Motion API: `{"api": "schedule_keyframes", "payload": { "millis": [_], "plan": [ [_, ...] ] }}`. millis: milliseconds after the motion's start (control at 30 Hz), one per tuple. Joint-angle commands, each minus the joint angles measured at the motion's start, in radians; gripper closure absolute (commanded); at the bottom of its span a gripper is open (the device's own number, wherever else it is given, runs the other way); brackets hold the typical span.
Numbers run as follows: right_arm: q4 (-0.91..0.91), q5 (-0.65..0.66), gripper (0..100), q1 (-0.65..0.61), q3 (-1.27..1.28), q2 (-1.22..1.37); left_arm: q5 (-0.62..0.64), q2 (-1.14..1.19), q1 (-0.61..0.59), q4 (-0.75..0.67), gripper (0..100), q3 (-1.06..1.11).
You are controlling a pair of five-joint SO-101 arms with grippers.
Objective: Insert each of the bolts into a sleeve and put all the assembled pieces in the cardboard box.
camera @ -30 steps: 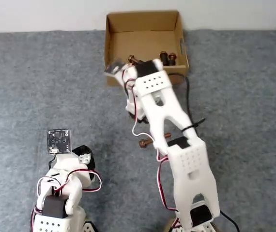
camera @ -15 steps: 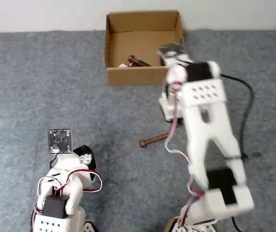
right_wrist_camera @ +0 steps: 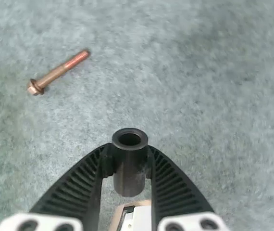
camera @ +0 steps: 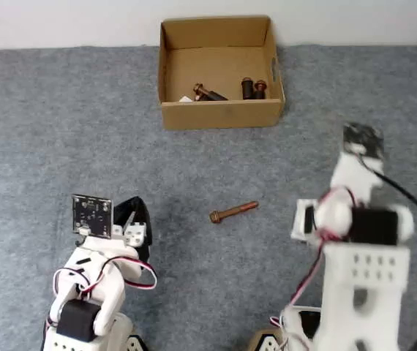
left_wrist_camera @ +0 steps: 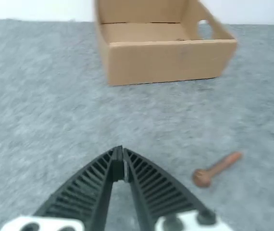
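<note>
A copper bolt point(camera: 233, 212) lies loose on the grey carpet between the two arms, also seen as bolt point(left_wrist_camera: 217, 168) and bolt point(right_wrist_camera: 57, 72). My right gripper point(right_wrist_camera: 129, 155) is shut on a black sleeve point(right_wrist_camera: 129, 163), held upright with its bore showing, a short way from the bolt. The right arm point(camera: 355, 219) stands at the right of the table. My left gripper point(left_wrist_camera: 118, 155) is shut with nothing in it, low over the carpet near the bolt, and appears as left gripper point(camera: 129, 213). The cardboard box point(camera: 219, 113) at the back holds assembled pieces point(camera: 208, 93).
Grey carpet covers the whole table. The box point(left_wrist_camera: 161, 53) faces the left gripper across open carpet. A white wall runs behind the box. A black cable point(camera: 406, 194) trails off the right arm toward the right edge.
The right arm has swung from in front of the box back to the right side of the table. The left arm has shifted slightly. The bolt has not moved.
</note>
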Motion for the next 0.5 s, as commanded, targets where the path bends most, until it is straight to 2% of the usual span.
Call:
{"api": "schedule_keyframes", "payload": {
  "millis": [0, 233, 333, 467],
  "plan": [
    [0.038, -0.028, 99.0, 0.064, 0.041, -0.128, -0.014, 0.0, 0.038, 0.009, 100, -0.056],
    [0.039, -0.029, 99.0, 0.165, 0.157, -0.186, -0.077, 0.034, 0.049, 0.032, 100, -0.101],
    [0.039, -0.006, 99.0, 0.174, 0.16, -0.213, -0.075, 0.157, 0.049, 0.032, 100, -0.168],
    [0.024, 0.038, 99.0, 0.174, 0.166, -0.269, -0.071, 0.434, 0.049, 0.032, 100, -0.329]
  ]
}}
